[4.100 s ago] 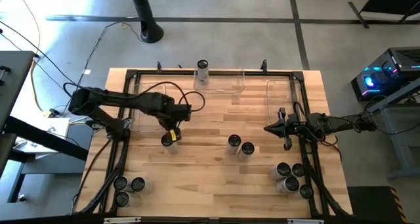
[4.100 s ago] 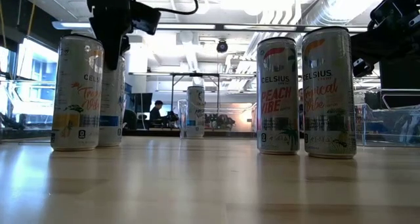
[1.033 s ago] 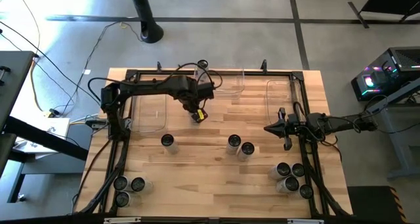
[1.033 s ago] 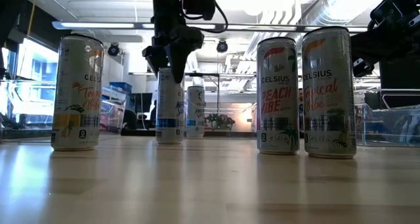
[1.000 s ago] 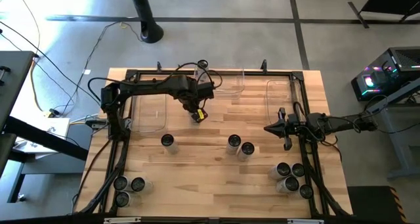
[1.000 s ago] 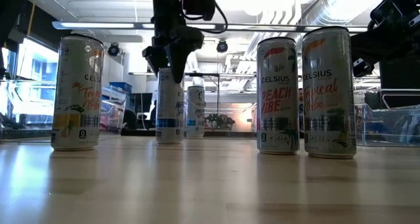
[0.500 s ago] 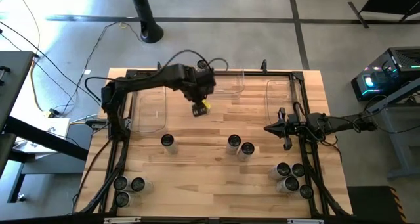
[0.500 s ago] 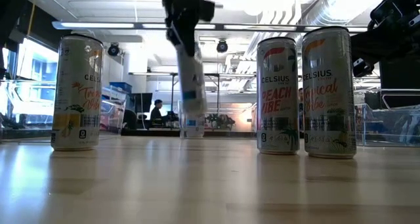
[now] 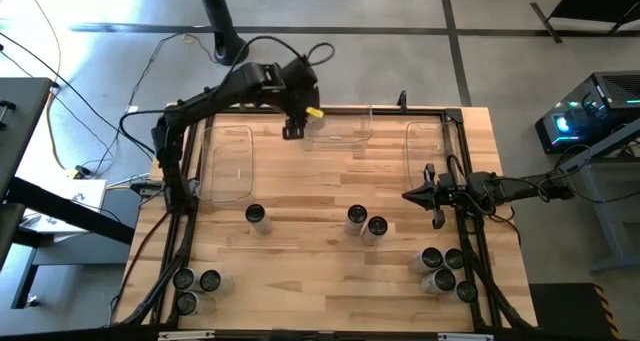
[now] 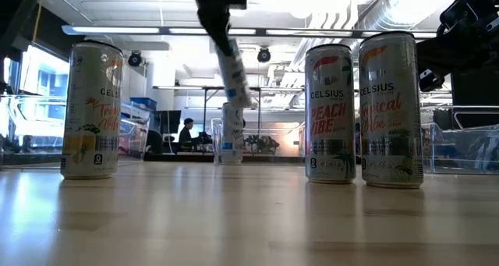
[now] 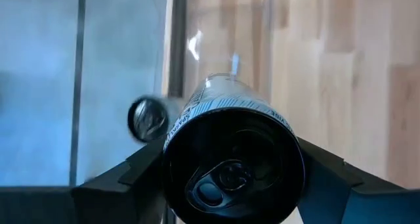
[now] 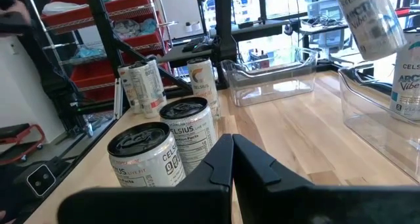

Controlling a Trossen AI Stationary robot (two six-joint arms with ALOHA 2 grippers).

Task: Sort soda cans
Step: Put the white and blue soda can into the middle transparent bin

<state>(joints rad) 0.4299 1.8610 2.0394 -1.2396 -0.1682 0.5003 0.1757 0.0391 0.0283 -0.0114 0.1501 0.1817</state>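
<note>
soda can [image 10: 235, 69] | left hand [image 9: 297, 109] clamped on it, tilted | table cans [image 10: 330, 115] read CELSIUS | right hand [image 9: 421, 195] together

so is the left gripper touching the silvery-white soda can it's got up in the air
Touching. The left wrist view shows the left gripper with both dark fingers pressed against the sides of the silvery-white soda can.
</note>
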